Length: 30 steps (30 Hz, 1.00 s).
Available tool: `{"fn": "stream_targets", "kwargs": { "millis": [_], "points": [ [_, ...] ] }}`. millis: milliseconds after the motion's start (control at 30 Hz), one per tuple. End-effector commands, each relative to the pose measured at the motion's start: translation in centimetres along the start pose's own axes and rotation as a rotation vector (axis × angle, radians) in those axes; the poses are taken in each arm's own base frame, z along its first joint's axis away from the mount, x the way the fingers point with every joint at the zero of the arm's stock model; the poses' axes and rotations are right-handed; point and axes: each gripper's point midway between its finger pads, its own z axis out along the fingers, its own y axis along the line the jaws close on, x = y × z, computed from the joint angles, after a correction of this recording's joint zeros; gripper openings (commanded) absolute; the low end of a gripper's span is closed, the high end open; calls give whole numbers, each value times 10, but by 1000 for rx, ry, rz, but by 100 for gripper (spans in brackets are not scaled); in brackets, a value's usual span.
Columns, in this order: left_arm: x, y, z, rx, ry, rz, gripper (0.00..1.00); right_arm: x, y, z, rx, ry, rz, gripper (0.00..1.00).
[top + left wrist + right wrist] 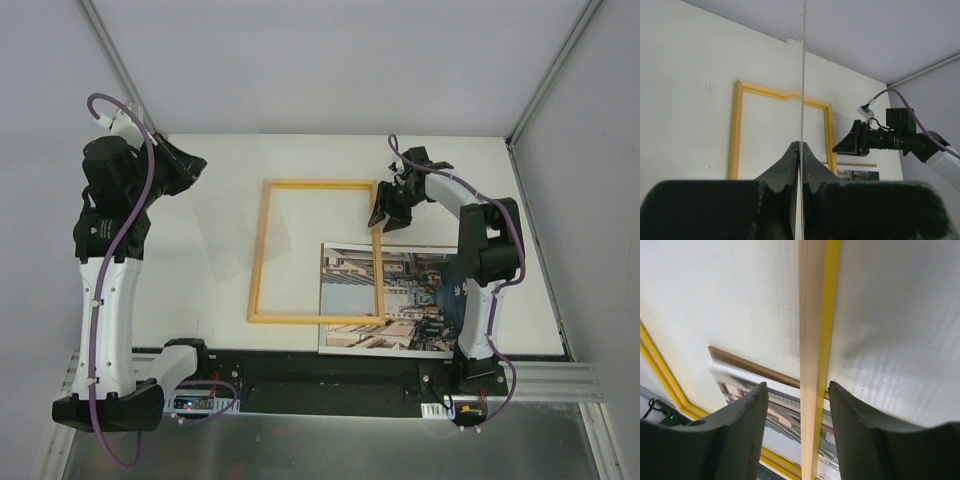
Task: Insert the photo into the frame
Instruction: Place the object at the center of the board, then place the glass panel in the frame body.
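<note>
Top view, frame: frame flat on the table at mid-scene, opening with only white table showing through most of it.
Top view, photo: photo picture side up, at 4 o'clock from the frame's middle, its 9 o'clock part running under the frame's right rail into the opening, the greater part outside the opening.
Top view, right claw: right claw low over the right rail, toward the frame's 2 o'clock corner.
Top view, left claw: left claw off at 10 o'clock from the frame, well apart from the photo.
Left wrist view, left claw: clamped together on a thin clear sheet, seen edge-on and running up to 12 o'clock, with the frame beyond it on the table.
Right wrist view, right claw: fingers apart and straddling the rail, one just beside it, the other clear of it. Grip just let go, by the look of it.
Right wrist view, photo: at 6 o'clock, passing beneath the rail, with a brown strip along its far edge.
Done, as judged: parts laid out, nothing seated.
Left, as judged: photo to be squared inside the opening, and probably the clear sheet placed too.
</note>
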Motion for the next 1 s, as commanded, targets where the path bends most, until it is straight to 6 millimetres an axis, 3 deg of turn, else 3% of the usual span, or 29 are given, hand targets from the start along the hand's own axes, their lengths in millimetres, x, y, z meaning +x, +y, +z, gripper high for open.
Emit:
{"fn": "stream_targets", "kwargs": {
  "millis": [0, 167, 400, 533, 733, 967],
  "points": [
    [-10, -32, -2, 146, 15, 7, 0, -13, -15, -24, 151, -37, -47, 57],
    [3, -40, 5, 206, 98, -41, 0, -23, -25, -51, 284, -104, -60, 68],
    [15, -54, 12, 296, 184, -150, 0, -27, -3, -84, 230, -247, -52, 72],
    [27, -57, 20, 338, 256, -215, 0, -22, -4, -102, 224, -321, -34, 73],
    [57, -44, 37, 365, 361, -307, 0, -13, -5, -125, 168, -439, 9, 73],
    [100, -24, 58, 416, 490, -390, 0, 3, -7, -126, 128, -504, 21, 72]
  ]
}}
